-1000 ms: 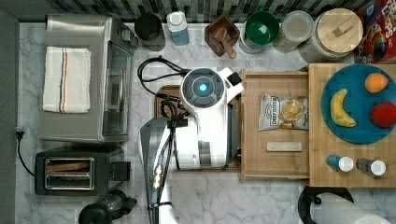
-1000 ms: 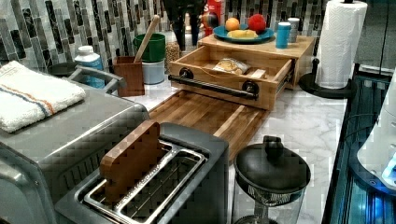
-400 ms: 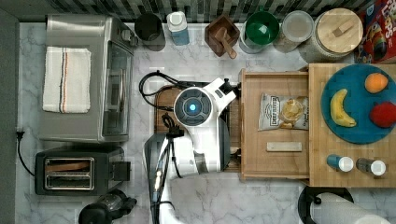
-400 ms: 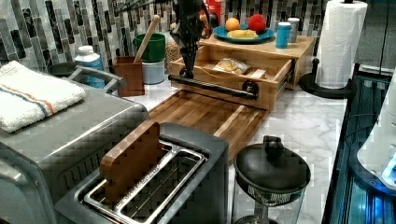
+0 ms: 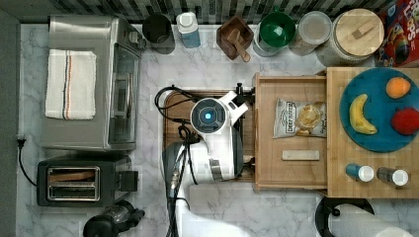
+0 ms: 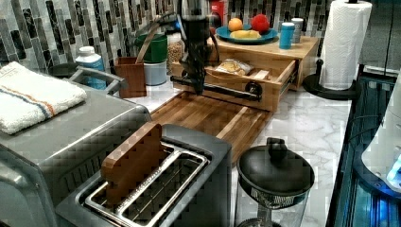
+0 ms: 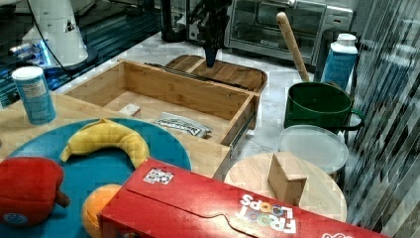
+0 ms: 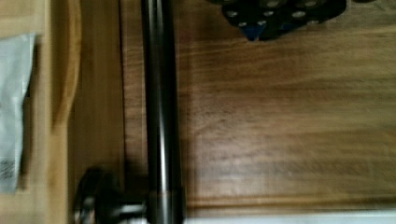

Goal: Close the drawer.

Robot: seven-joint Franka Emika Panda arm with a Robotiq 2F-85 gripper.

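**Drawer Closure: Tool Staged at the Handle Bar**

**Current condition.** The drawer (image 5: 291, 133) stands pulled out from under the light wood top (image 5: 336, 128) that carries the blue plate (image 5: 380, 111). It projects toward the top view's left, over the edge of the dark wooden board (image 6: 208, 116) lying on the table (image 5: 276, 212). Inside it lie a snack packet (image 5: 300, 118) and a small pale block (image 5: 300, 155), close beside each other. A dark handle bar (image 6: 217, 88) runs along the drawer front on two round mounts.

**Tool position.** The tool (image 6: 198, 82) hangs vertically from the arm (image 5: 212, 138), tip down, just in front of the handle bar near its end at the left view's left. In the wrist view the bar (image 8: 161, 112) runs across the board's surface with the fingertips (image 8: 254, 30) to the outer side of it. Contact with the bar appears close but cannot be confirmed. The fingers are together.

**Step in hand.** Judged from this layout, the approach is finishing: the tool sits on the outer side of the drawer front, ready to push.

**Next move.**
1. Drive the tool horizontally toward the cabinet, along the slide direction.
2. Keep the height so contact falls on the bar or front face, not above it.
3. The contact point is off-centre; push steadily to avoid skewing the drawer on its runners.
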